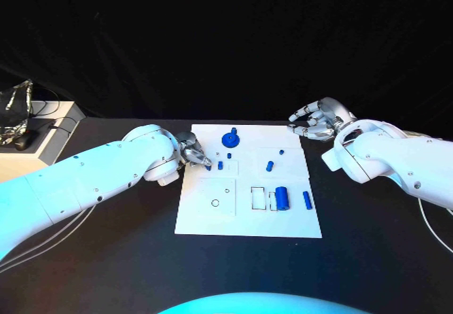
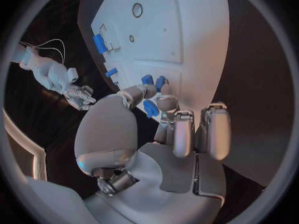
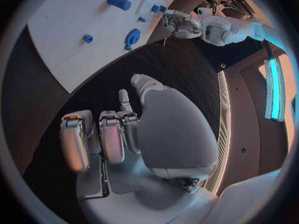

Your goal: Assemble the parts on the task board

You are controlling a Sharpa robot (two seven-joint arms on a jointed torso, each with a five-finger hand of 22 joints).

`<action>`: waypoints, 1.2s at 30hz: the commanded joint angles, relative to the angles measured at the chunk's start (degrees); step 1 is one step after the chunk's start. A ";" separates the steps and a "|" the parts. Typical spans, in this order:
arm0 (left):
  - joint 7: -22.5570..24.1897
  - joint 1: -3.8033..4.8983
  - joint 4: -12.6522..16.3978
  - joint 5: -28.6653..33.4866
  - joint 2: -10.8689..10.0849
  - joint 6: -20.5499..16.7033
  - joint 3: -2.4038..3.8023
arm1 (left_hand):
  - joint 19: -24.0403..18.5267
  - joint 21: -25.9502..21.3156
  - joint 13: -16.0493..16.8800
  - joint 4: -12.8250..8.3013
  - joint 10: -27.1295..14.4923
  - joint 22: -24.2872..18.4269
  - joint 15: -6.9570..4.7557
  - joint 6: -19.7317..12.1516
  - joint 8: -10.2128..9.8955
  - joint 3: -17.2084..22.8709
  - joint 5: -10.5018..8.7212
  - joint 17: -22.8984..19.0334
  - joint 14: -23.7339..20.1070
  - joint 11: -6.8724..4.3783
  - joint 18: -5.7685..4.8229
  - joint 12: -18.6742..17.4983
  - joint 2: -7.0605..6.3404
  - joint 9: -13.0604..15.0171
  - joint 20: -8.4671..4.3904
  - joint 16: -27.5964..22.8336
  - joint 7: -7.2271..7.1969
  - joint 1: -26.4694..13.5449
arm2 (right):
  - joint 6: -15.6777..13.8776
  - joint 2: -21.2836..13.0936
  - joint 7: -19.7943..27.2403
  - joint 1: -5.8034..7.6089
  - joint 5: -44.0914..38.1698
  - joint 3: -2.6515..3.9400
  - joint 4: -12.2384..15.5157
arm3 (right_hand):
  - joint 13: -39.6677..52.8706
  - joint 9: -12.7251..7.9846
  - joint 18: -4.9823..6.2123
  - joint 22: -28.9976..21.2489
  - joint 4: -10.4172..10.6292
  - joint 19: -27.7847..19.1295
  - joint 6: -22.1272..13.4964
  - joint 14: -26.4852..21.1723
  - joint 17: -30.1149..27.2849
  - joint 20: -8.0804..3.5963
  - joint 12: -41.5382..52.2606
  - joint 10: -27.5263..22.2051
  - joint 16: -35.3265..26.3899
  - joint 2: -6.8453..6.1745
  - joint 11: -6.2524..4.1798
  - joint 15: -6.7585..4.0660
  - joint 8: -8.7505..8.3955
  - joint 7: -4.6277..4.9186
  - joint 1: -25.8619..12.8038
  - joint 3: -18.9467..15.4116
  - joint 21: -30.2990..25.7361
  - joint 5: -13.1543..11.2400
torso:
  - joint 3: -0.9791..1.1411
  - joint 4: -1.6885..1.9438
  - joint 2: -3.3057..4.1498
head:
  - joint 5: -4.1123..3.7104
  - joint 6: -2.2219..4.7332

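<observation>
Silver left robot hand (image 1: 194, 154) reaches over task board (image 1: 203, 216).

White task board (image 1: 247, 226) on black table (image 1: 113, 261)

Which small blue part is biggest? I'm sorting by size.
The thick blue cylinder at the white task board's near right; the others are slim pegs and a round disc-shaped part.

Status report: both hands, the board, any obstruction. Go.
Left hand at the task board left edge, fingertips on a small blue part. Right hand curled, holding nothing, off the board's far right corner. Nothing blocking.
</observation>
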 commanded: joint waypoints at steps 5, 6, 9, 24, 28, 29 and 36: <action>-0.70 -0.58 -0.37 0.85 0.24 2.98 -0.47 | 0.10 -0.28 0.09 -2.45 0.45 3.90 -0.38 0.17 -0.24 1.83 -0.01 15.10 5.86 -0.10 -0.41 -0.04 0.69 0.08 -0.39 0.19 -0.63 1.17 | 0.50 -0.01 0.26 -0.05 -0.60 0.01 0.10 | 12.96 0.05 0.03 15.03 0.02 5.97 -0.29 5.24 12.61 -0.56 -0.33 3.65 -0.33 -0.18 -0.33 -0.34 0.14 0.07 -0.23 0.23 0.28 0.32 | 0.02 -0.01 0.03 | 0.00 0.06; -0.71 -0.58 -0.42 0.89 0.25 2.98 -0.47 | 0.14 -0.26 0.13 -2.49 0.46 3.95 -0.38 0.15 -0.29 1.80 0.03 15.10 5.86 -0.09 -0.42 -0.07 0.85 0.08 -0.39 0.19 -0.58 1.44 | 0.50 -0.02 0.26 -0.05 -0.60 0.01 0.11 | 12.96 0.05 0.03 15.03 0.02 5.97 -0.29 5.24 12.61 -0.56 -0.33 3.65 -0.33 -0.18 -0.33 -0.34 0.14 0.07 -0.23 0.23 0.28 0.32 | 0.01 -0.01 0.04 | 0.02 0.04; -0.73 -0.58 -0.54 0.95 0.25 3.01 -0.48 | 0.17 -0.26 0.13 -2.59 0.43 3.99 -0.31 0.14 -0.39 1.89 0.20 15.10 5.86 0.05 -0.44 -0.25 1.45 0.13 -0.38 0.19 -0.32 2.27 | 0.48 -0.04 0.25 -0.05 -0.60 0.01 0.11 | 12.96 0.05 0.03 15.03 0.02 5.97 -0.29 5.24 12.61 -0.56 -0.33 3.65 -0.33 -0.18 -0.33 -0.34 0.14 0.07 -0.23 0.23 0.28 0.32 | 0.00 -0.01 0.05 | 0.02 0.02; 1.11 -0.60 -0.25 2.57 -0.18 -1.44 -0.54 | 0.54 -0.03 0.79 -2.82 0.70 4.53 -0.16 0.57 -0.49 2.55 0.45 15.10 5.86 0.24 -0.57 -0.04 2.12 0.15 -0.27 0.19 -0.05 3.36 | 0.44 -0.09 0.27 -0.05 -0.61 0.01 0.16 | 12.97 0.06 0.02 15.04 0.06 5.97 -0.31 5.22 12.52 -0.56 -0.33 3.65 -0.36 -0.18 -0.32 -0.34 0.18 0.08 -0.34 0.31 0.29 0.34 | -0.02 -0.02 0.05 | -0.01 0.07; 1.93 -0.72 0.35 2.70 -0.64 -3.69 -0.46 | 0.74 0.10 1.04 -2.89 0.89 4.83 -0.15 0.76 -0.50 2.72 0.49 15.10 5.86 0.23 -0.63 0.12 2.16 0.15 -0.25 0.19 -0.05 3.54 | 0.42 -0.16 0.27 -0.05 -0.61 0.01 0.20 | 12.97 0.06 0.02 15.04 0.06 5.97 -0.31 5.22 12.52 -0.56 -0.33 3.65 -0.36 -0.18 -0.32 -0.34 0.18 0.08 -0.34 0.31 0.29 0.34 | -0.03 -0.04 0.09 | -0.07 0.06; 2.14 -0.77 0.53 2.70 -0.79 -4.30 -0.44 | 0.85 0.18 1.17 -2.92 1.00 4.99 -0.16 0.87 -0.51 2.82 0.53 15.10 5.86 0.22 -0.67 0.21 2.15 0.14 -0.25 0.19 -0.06 3.62 | 0.41 -0.18 0.27 -0.05 -0.61 0.01 0.21 | 12.97 0.06 0.02 15.04 0.06 5.97 -0.31 5.22 12.52 -0.56 -0.33 3.65 -0.36 -0.18 -0.32 -0.34 0.18 0.08 -0.34 0.31 0.29 0.34 | -0.03 -0.02 0.10 | -0.10 0.06; 3.34 -1.28 2.15 2.66 -2.11 -8.49 -0.37 | 0.84 0.17 1.62 -3.06 1.31 4.94 -0.19 1.26 -0.60 3.35 0.70 15.10 5.86 0.19 -0.65 0.44 1.99 0.07 -0.25 0.19 -0.08 3.87 | 0.41 -0.41 0.20 -0.05 -0.70 0.01 0.31 | 12.97 0.06 0.02 15.04 0.06 5.97 -0.31 5.22 12.52 -0.56 -0.33 3.65 -0.36 -0.18 -0.32 -0.34 0.18 0.08 -0.34 0.31 0.29 0.34 | -0.03 0.04 0.09 | -0.28 -0.03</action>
